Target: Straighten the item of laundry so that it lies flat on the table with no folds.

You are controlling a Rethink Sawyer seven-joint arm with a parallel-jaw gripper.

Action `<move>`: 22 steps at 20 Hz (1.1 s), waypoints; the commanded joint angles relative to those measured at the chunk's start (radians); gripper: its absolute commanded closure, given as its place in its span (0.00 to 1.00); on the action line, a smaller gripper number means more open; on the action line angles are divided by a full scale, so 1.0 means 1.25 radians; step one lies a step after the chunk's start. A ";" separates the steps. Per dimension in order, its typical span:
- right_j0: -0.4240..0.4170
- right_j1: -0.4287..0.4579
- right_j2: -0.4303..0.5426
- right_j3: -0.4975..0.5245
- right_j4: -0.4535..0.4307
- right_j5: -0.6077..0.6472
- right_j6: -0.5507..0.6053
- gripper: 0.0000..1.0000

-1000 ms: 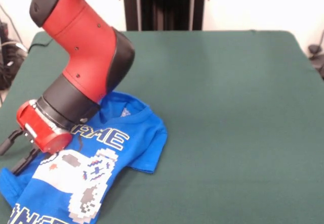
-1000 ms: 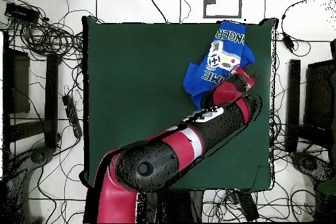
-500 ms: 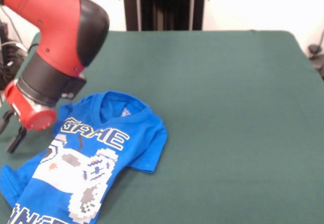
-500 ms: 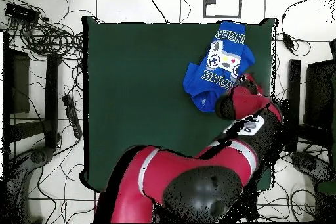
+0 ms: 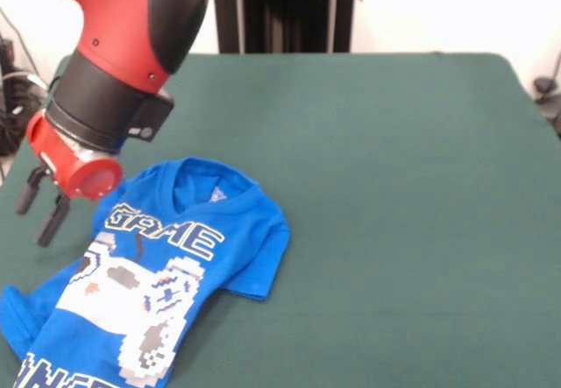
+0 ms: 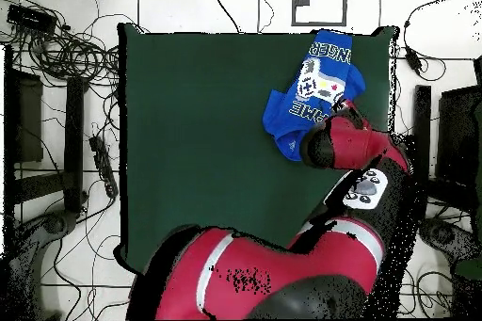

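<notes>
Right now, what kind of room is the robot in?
Probably a robot lab. A red arm's gripper hangs over a green table with one blue T-shirt, and tangled cables cover the floor around it.

One camera faces the desk (image 5: 394, 186) low and close; the other looks straight down on the whole desk (image 6: 207, 148).

My front view cuts the T-shirt (image 5: 153, 270) off at the bottom edge, losing its hem and lower lettering. Overhead, the arm (image 6: 353, 152) covers the shirt's near sleeve, and I can make out the gripper there.
</notes>
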 commanded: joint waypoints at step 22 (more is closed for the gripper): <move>0.071 -0.077 0.275 0.104 0.025 0.232 0.104 0.00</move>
